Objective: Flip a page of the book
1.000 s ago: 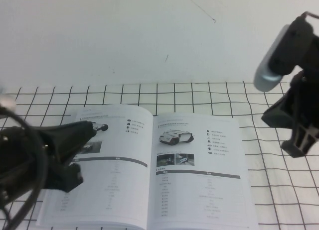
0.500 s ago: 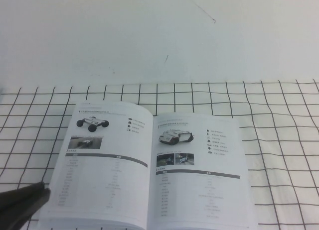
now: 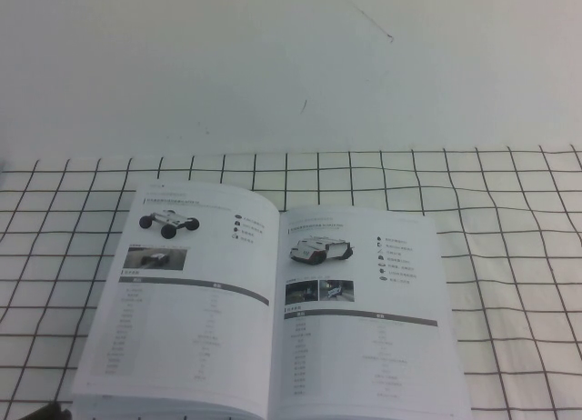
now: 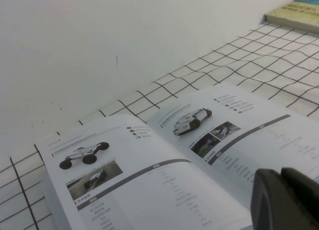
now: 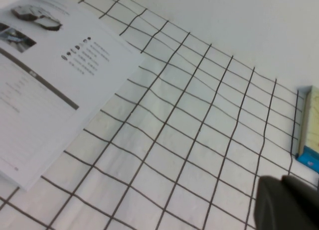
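Note:
The book (image 3: 273, 311) lies open and flat on the checked cloth, with white pages, small vehicle photos and grey text. It also shows in the left wrist view (image 4: 164, 160) and partly in the right wrist view (image 5: 45, 75). My left gripper (image 4: 281, 174) hovers above the book's near side, its fingers together and empty. Only a dark sliver of that arm (image 3: 44, 409) shows at the high view's bottom left corner. My right gripper (image 5: 283, 179) is above bare cloth to the book's right, fingers together and empty, and is out of the high view.
The white cloth with a black grid (image 3: 509, 256) covers the table and ends at a plain white backdrop (image 3: 273, 65). Another book with a blue and yellowish cover (image 5: 310, 130) lies far off to the right, also seen in the left wrist view (image 4: 299, 11).
My left arm has pulled back off the left page and out at the bottom left. My right arm has left the high view on the right. The book has not moved.

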Available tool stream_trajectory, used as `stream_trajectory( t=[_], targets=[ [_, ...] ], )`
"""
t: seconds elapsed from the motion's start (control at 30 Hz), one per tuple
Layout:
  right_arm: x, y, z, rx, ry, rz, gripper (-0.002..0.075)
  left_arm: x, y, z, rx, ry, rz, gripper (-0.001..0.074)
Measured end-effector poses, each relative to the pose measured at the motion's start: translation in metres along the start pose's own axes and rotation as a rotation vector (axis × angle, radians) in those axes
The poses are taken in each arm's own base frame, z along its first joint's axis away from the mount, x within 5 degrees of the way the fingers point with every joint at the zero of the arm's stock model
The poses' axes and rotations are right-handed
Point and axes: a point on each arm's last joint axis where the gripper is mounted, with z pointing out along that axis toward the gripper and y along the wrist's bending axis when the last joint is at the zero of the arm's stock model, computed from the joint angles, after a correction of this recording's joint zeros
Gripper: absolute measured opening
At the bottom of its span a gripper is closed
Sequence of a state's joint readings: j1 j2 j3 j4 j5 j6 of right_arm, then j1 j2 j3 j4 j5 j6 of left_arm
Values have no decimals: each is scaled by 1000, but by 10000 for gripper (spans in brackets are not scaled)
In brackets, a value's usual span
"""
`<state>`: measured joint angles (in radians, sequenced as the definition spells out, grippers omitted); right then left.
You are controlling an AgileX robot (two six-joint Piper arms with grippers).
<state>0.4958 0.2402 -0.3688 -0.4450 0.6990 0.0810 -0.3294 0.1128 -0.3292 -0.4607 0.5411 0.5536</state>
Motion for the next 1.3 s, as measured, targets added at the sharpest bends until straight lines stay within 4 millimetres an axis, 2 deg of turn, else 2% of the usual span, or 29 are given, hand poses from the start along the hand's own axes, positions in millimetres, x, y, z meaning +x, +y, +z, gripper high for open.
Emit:
stream_trajectory(
  t=[0.23, 0.43, 0.67, 0.9, 1.1, 1.3],
  targets=[
    [7, 1, -5, 7, -62, 48, -1, 14, 0, 7, -9, 12, -21, -1],
    [7, 1, -5, 7, -68, 52, -1, 13, 0, 7, -9, 3, -33, 0],
    [7, 1, -5, 7, -68, 52, -1, 9, -5, 7, 51, -37, -169, -1],
    [7, 1, -5, 7, -68, 53, -1, 9, -5, 7, 47, -46, -176, 0],
    [7, 1, -5, 7, -68, 53, -1, 20, 15, 11, -212, -156, -27, 0],
    [7, 1, -5, 7, -69, 53, -2, 53, 24, 14, -416, -165, -145, -1]
  ],
)
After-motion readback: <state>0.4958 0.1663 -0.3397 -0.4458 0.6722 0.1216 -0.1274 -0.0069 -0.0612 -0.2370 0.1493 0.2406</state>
